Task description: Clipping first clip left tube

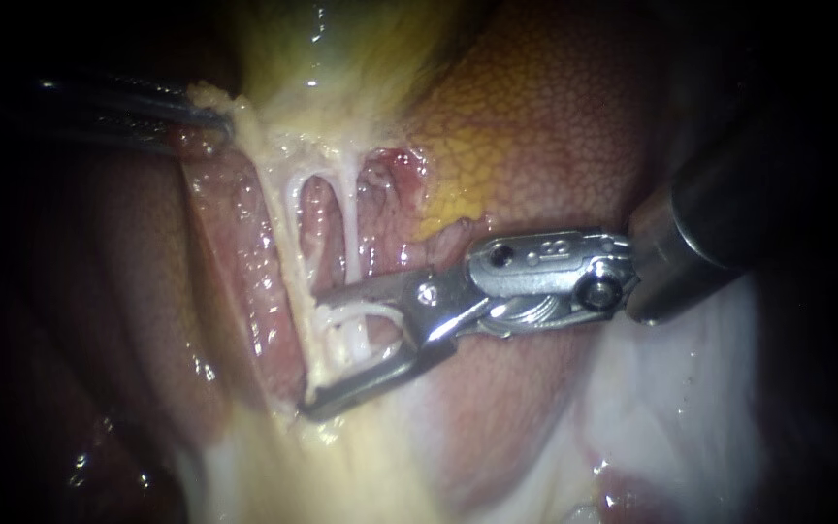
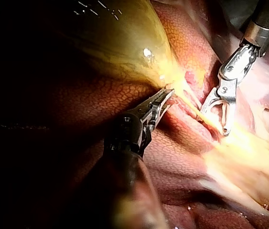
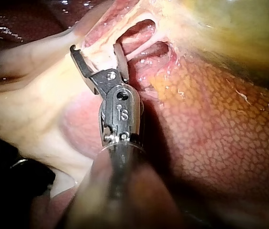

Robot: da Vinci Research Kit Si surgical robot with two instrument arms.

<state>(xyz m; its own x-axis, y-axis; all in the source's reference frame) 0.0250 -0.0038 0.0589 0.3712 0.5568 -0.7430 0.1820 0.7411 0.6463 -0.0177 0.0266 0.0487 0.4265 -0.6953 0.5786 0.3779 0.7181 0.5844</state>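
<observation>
My right instrument (image 1: 320,354), in from 3 o'clock, has its jaws wide open around the low end of the left tube (image 1: 288,243), near the middle. The right tube (image 1: 351,223) looks to be inside too. My left instrument (image 1: 217,121), at 10 o'clock, pinches the gallbladder (image 1: 322,58). Get just one tube in, then squeeze slowly.

The tubes (image 1: 352,221) run down between the jaws of the right tool (image 1: 317,354), the left tool (image 1: 208,122) up-left on the gallbladder (image 1: 341,49).
</observation>
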